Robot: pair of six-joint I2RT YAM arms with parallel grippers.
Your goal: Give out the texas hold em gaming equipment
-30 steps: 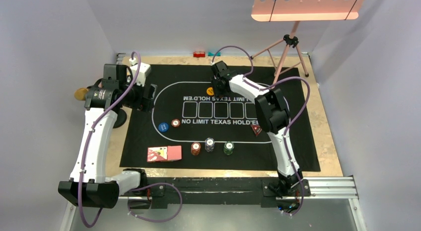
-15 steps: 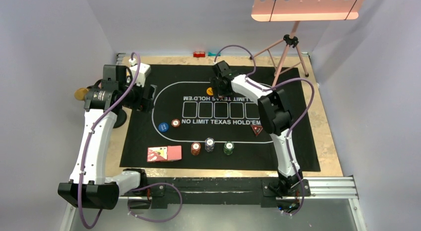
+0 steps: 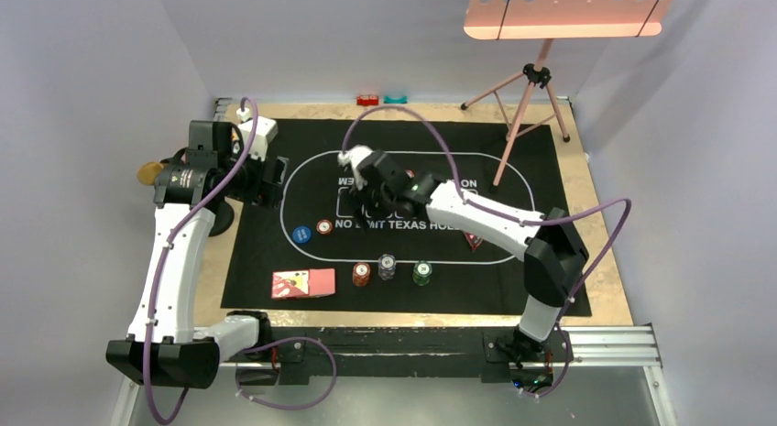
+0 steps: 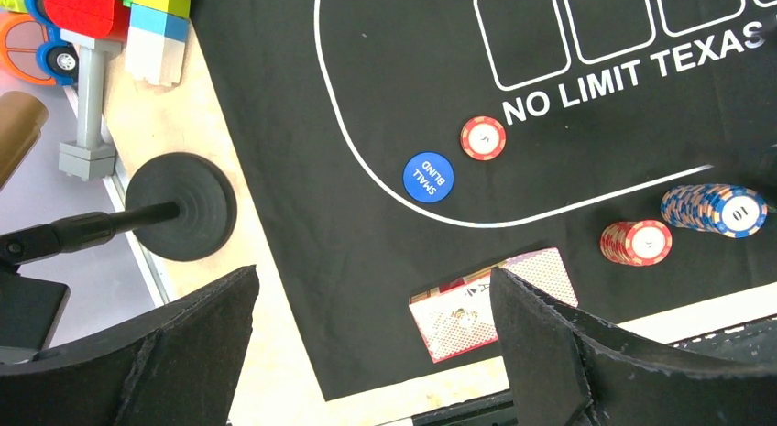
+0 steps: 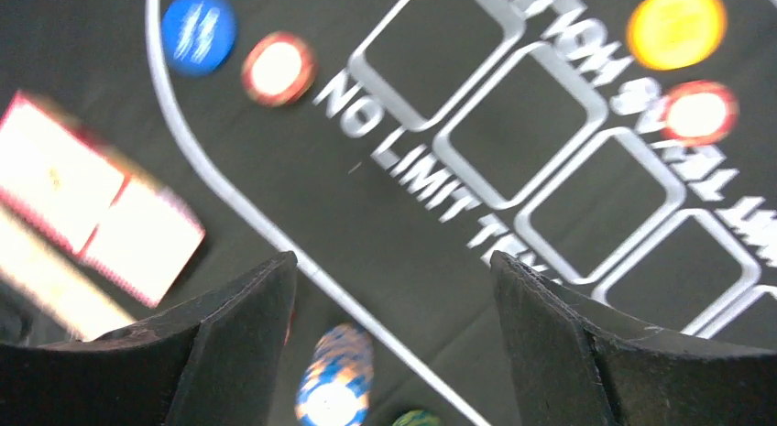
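The right gripper point(image 3: 371, 190) is hovering over the mat point(image 3: 550, 169), fingers spread and empty, probably seeking a piece. 3 chip stacks point(image 3: 388, 267) are waiting at 6 o'clock as the bank, with the cards point(image 3: 303, 283) at 7. The left gripper point(image 4: 371, 289) is idling at 9, its fingers gaping.

Three chip stacks point(image 3: 388, 266), two loose red chips point(image 3: 323, 227), two discs point(image 3: 301, 234) (one blue, one orange), one card pile point(image 3: 303, 283).

Black poker mat point(image 3: 252, 252) on tan table point(image 3: 605, 261)
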